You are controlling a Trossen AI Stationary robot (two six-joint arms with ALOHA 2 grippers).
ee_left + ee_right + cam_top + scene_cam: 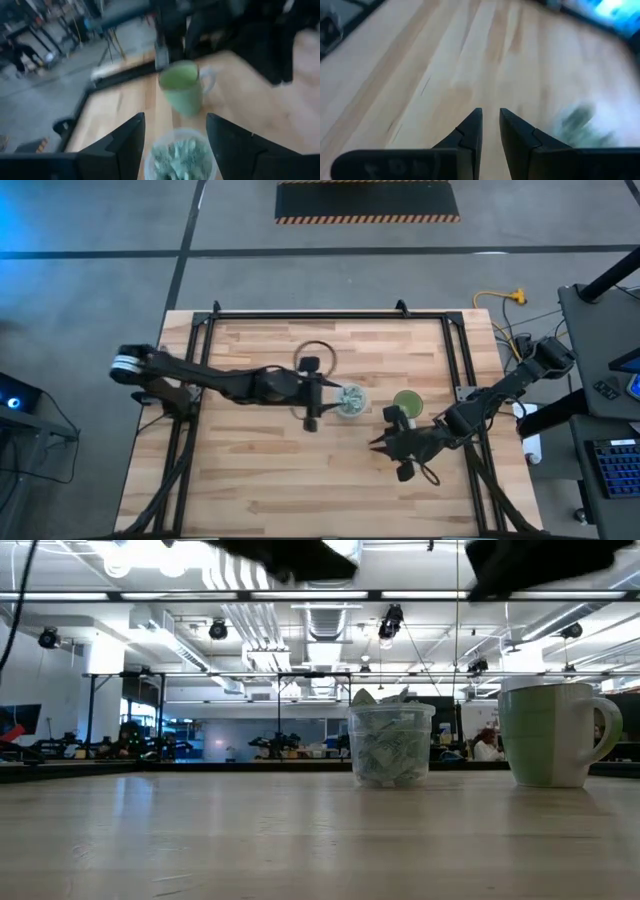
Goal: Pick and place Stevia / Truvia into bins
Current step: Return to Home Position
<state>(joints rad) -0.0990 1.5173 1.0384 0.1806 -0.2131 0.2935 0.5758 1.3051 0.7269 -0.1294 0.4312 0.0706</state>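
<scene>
A clear plastic cup (352, 400) stands mid-table, filled with pale green and white sachets (390, 752). A green cup with a handle (408, 402) stands just to its right, and shows in the low view (555, 735). My left gripper (318, 395) hovers open over the clear cup's left side. In the left wrist view the cup (182, 156) lies below the gap between the fingers, which touch nothing. My right gripper (385, 442) is nearer the front than the green cup. Its fingers (491, 125) are a narrow gap apart and empty over bare wood.
A black metal frame (200, 330) runs round the wooden tabletop. The right wrist view shows a blurred pale green patch (577, 122) on the wood beside my right gripper; what it is cannot be told. Bare wood lies along the table's near side (300, 490).
</scene>
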